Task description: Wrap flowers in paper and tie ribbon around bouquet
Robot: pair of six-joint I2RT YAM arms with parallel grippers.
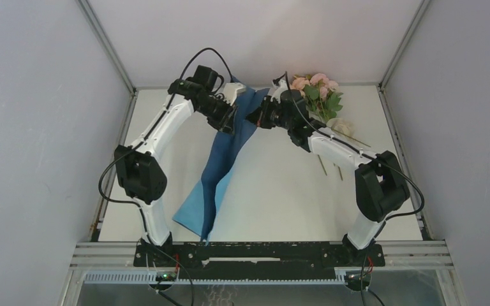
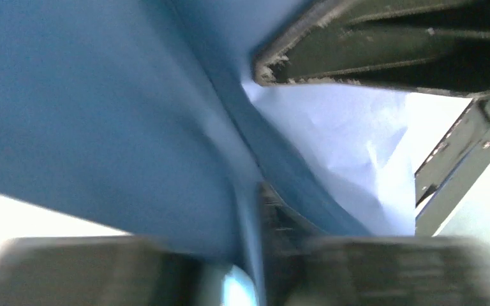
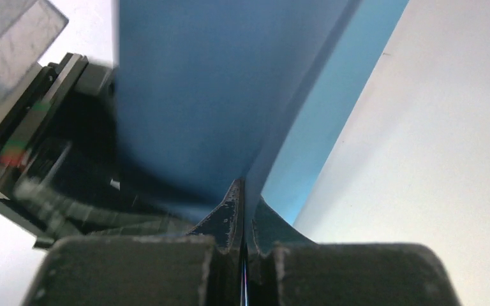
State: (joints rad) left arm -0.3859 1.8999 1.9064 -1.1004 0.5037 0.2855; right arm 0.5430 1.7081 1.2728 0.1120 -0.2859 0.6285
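The blue paper (image 1: pixel 226 172) hangs as a creased sheet from my right gripper at the back middle and drapes down to the table's near edge. My right gripper (image 1: pixel 254 119) is shut on the paper's upper edge; in the right wrist view its jaws (image 3: pixel 242 191) pinch the thin sheet (image 3: pixel 191 95). My left gripper (image 1: pixel 231 121) is right beside it at the paper. Its view is blurred, with a paper fold (image 2: pixel 102 115) running down between the two fingers. The flowers (image 1: pixel 316 89) lie at the back right. A cream-white bundle, seemingly the ribbon (image 1: pixel 341 125), lies beside them.
Two short thin sticks (image 1: pixel 330 168) lie on the white table right of the paper. Grey walls close in the table on the left, right and back. The right arm's base (image 1: pixel 331 254) stands at the near right and the left arm's elbow (image 1: pixel 139 175) at the near left.
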